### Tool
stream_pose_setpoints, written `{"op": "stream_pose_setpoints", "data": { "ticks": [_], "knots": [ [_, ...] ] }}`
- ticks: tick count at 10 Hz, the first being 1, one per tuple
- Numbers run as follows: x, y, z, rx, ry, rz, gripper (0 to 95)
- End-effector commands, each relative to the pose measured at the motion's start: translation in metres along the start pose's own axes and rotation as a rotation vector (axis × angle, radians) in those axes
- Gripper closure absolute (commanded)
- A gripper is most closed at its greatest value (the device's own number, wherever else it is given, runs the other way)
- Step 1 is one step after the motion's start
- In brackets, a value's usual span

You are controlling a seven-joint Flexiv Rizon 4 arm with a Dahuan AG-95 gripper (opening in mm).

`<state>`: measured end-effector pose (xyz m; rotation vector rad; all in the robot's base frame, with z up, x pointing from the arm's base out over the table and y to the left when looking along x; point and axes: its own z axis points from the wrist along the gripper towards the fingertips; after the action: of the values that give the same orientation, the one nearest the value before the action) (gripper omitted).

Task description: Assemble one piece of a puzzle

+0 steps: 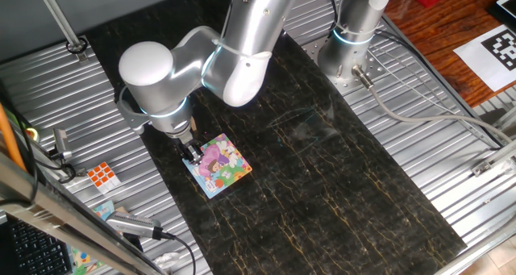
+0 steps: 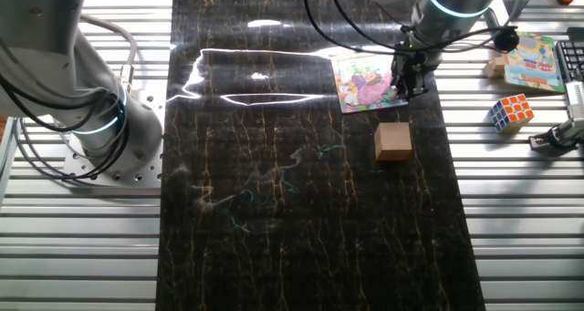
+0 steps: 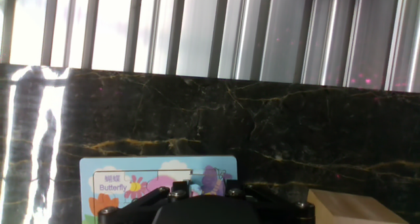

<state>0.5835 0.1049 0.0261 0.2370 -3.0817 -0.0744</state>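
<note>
Opposite overheads; low hand close-up

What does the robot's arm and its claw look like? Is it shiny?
Yes, a bit shiny. The arm is fat, round and silver-grey, with smooth bulging joints and thin glowing light-blue rings. Its round base is bolted down, with grey cables running off it. The claw is small and black, much thinner than the arm.

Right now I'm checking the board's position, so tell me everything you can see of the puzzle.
The puzzle is a small flat square board with a light blue border and a pink-purple cartoon with green and yellow patches. It lies flat on the dark marbled table. The gripper is down at one edge. The hand view shows "Butterfly" printed on it.
</note>
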Motion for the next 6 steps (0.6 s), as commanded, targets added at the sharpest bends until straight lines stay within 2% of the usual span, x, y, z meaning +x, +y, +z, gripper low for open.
{"op": "stream_pose_setpoints", "data": {
  "ticks": [1,6],
  "knots": [
    [-0.0001,0.0006,0.0033,0.002,-0.006,0.003,76.0],
    [0.0005,0.0012,0.0067,0.0,-0.009,0.008,76.0]
  ]
}}
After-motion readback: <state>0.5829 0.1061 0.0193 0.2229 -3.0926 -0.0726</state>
